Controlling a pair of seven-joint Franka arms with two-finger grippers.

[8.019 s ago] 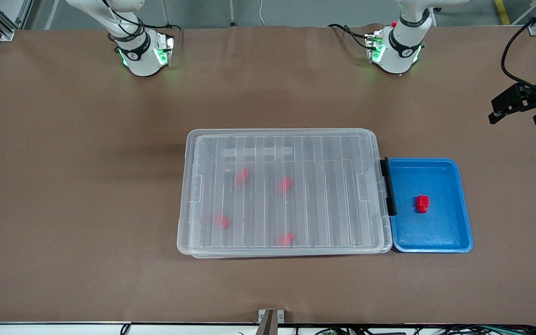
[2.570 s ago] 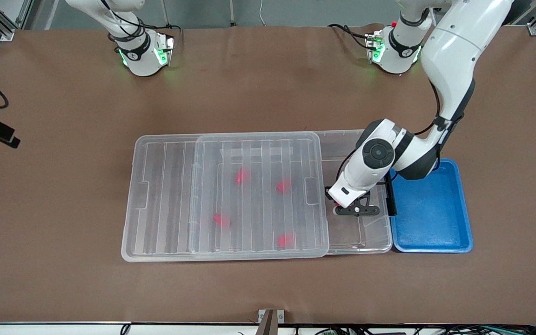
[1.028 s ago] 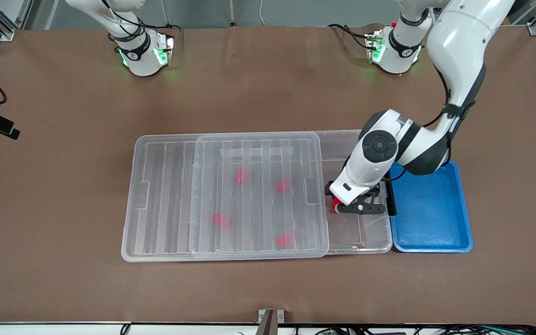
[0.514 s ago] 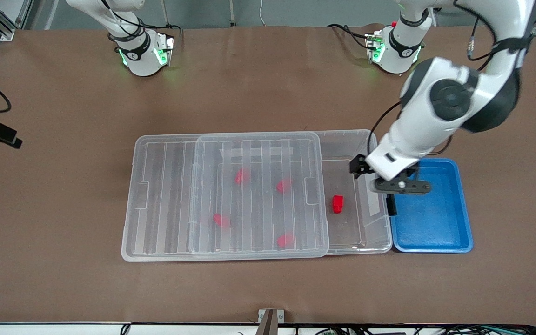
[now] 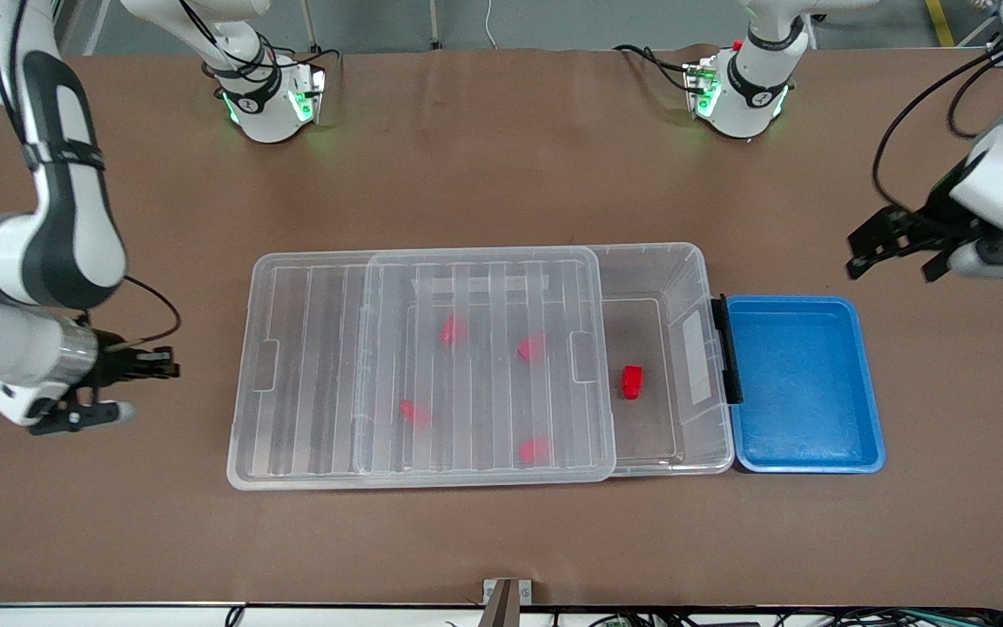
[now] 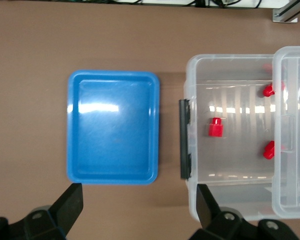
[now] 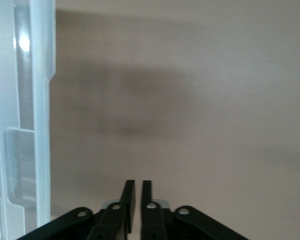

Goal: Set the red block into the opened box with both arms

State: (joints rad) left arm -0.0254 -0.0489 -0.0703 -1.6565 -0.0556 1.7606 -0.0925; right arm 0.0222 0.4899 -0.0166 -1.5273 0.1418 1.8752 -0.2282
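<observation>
The right gripper (image 5: pixel 118 387) is seen at the right arm's end of the table, well above the bare brown surface beside the lid (image 5: pixel 419 366), its black fingers pressed together on nothing. If it is driven sideways to push the lid shut, the thin ribbed plastic could ride up over the rim or skew, since the lid rests loose and overhangs the box (image 5: pixel 693 279) at that end. The lid is translucent and ribbed with long channels, and four red blocks are blurred beneath it. The red block (image 5: pixel 632 381), bright, squarish with a narrower stub, lies flat on the clear floor of the uncovered part of the box, near the black clip (image 5: pixel 725 348); it is light enough to be skidded if the box is jolted. Just beside the clip, the blue tray (image 5: pixel 867 383), glossy and round-cornered, is left empty. The left gripper (image 5: pixel 893 244) hangs over bare table at the left arm's end, jaws spread wide, holding nothing.
</observation>
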